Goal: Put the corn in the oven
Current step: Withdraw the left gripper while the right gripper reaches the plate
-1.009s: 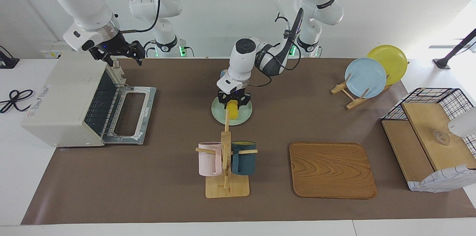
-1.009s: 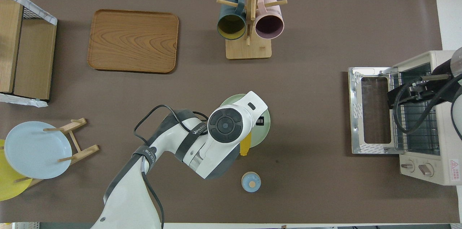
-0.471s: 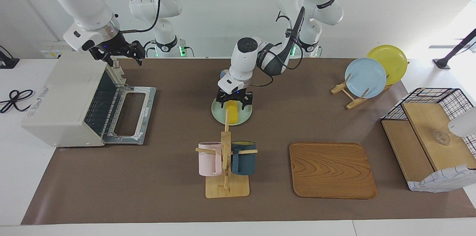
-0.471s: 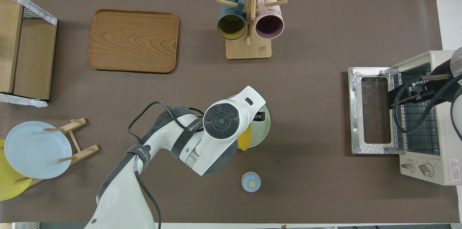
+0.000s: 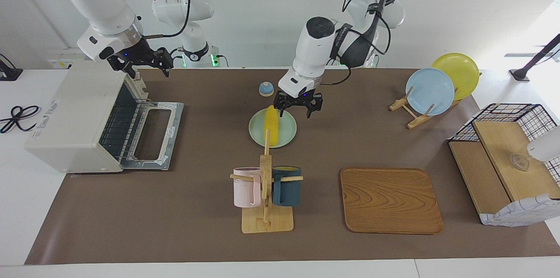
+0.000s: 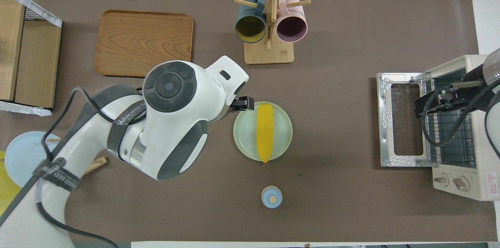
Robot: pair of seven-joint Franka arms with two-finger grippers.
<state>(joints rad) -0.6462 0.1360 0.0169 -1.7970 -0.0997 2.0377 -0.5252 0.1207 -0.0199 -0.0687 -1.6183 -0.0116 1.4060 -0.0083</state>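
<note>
The yellow corn [image 5: 272, 125] lies on a pale green plate [image 5: 286, 135] in the middle of the table; it also shows in the overhead view [image 6: 265, 132], lengthwise across the plate [image 6: 244, 134]. My left gripper [image 5: 297, 106] is open and empty, raised beside the plate toward the left arm's end. In the overhead view the wrist hides it except one of its fingertips [image 6: 243, 103]. The cream oven [image 5: 74, 111] stands at the right arm's end with its door [image 5: 151, 135] dropped open and the rack showing. My right gripper [image 5: 138, 62] is open over the oven's front top edge.
A mug rack [image 5: 266, 190] with a pink and a dark blue mug stands farther from the robots than the plate. A wooden tray [image 5: 390, 200], a plate stand [image 5: 431, 90], a wire basket with a wooden box [image 5: 507, 164] and a small blue knob [image 5: 266, 89] are also here.
My left gripper opened, left the corn lying on the green plate, rose and drew away toward the left arm's end. The right arm has hardly moved.
</note>
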